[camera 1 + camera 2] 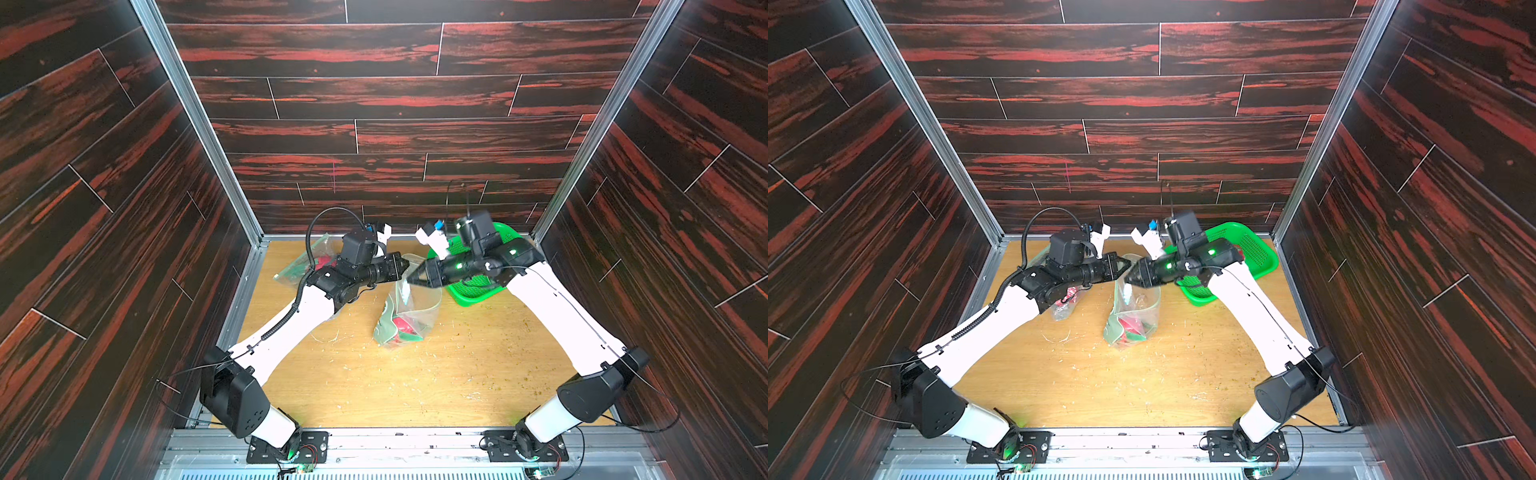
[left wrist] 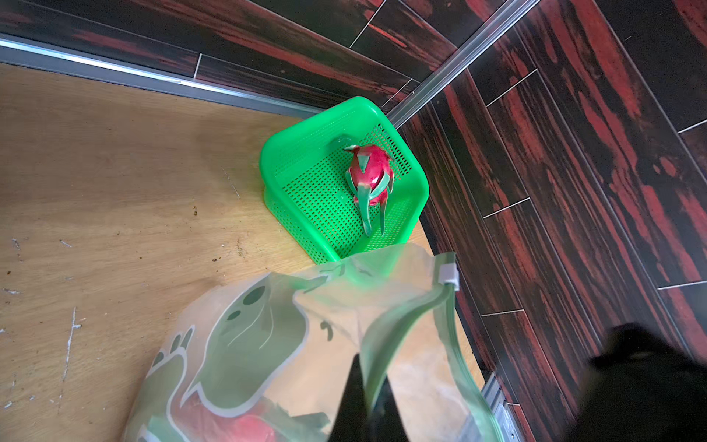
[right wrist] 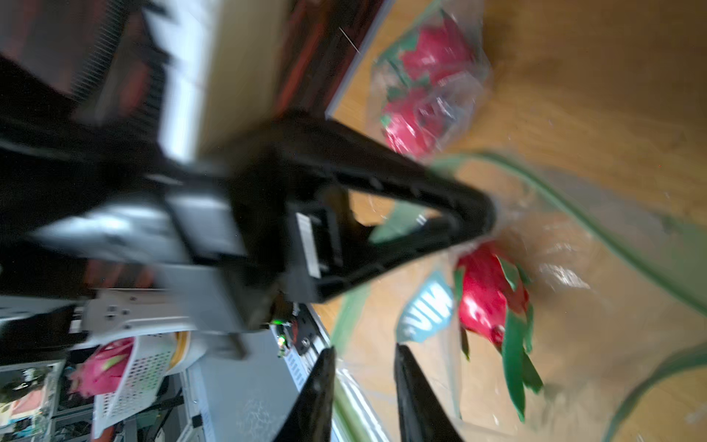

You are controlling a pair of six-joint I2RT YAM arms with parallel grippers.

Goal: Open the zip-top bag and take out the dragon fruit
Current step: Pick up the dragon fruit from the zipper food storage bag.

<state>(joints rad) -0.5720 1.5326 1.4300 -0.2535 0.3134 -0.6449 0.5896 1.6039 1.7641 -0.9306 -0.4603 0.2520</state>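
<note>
The clear zip-top bag (image 1: 409, 309) with green print hangs in mid-table, lifted by its mouth. My left gripper (image 1: 404, 266) is shut on the bag's green zip rim (image 2: 386, 344), as the left wrist view (image 2: 369, 382) shows. Facing it tip to tip, my right gripper (image 1: 411, 279) has its jaws apart (image 3: 365, 348), and the opposite rim hangs free of them. A red-pink dragon fruit (image 3: 487, 294) with green scales lies low inside the bag (image 1: 1133, 328). Another dragon fruit (image 2: 369, 176) lies in the green basket (image 2: 306, 126).
The green perforated basket (image 1: 478, 291) stands at the back right corner, partly under my right arm. A second clear bag (image 1: 305, 262) holding two dragon fruits (image 3: 428, 84) lies at the back left, behind my left arm. Wood-patterned walls close in three sides.
</note>
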